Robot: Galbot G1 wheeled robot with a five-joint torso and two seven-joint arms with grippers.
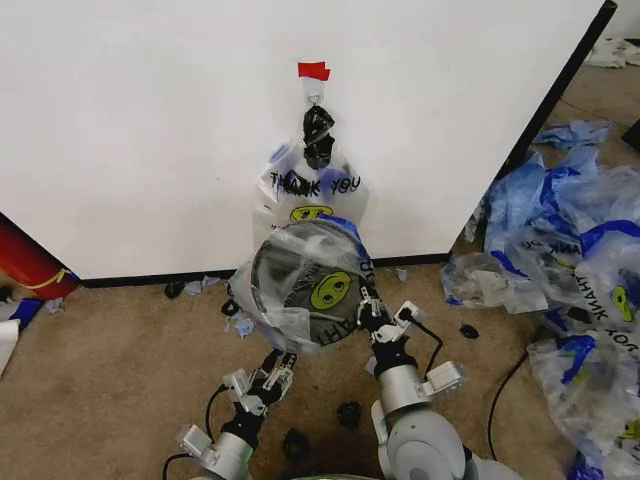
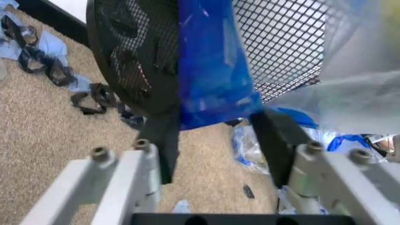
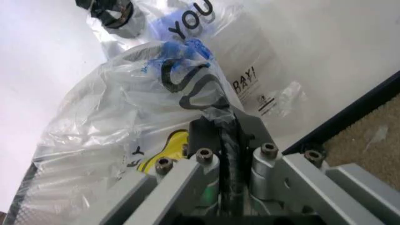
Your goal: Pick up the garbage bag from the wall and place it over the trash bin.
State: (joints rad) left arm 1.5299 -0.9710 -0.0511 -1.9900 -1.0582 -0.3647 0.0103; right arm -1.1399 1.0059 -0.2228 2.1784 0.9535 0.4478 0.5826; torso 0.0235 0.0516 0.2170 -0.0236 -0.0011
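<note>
The garbage bag (image 1: 310, 290), draped over the trash bin (image 1: 262, 275) below the wall (image 1: 150, 120), looks light, limp and slippery (best gripped at its rim), pinched by the closed right gripper (image 1: 372, 312); the left gripper (image 1: 275, 375) hangs spread, empty.

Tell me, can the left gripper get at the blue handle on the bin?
Probably yes. The left gripper is open, and the garbage bag's blue handle hangs over the trash bin rim right between its fingers, with nothing blocking.

1. Your left tool (image 1: 283, 368) is reached forward and low, its fingers (image 2: 166, 140) spread apart.
2. Your right tool (image 1: 375, 308) is extended farther ahead and higher, its fingers (image 3: 209, 136) pinched together on thin plastic.
</note>
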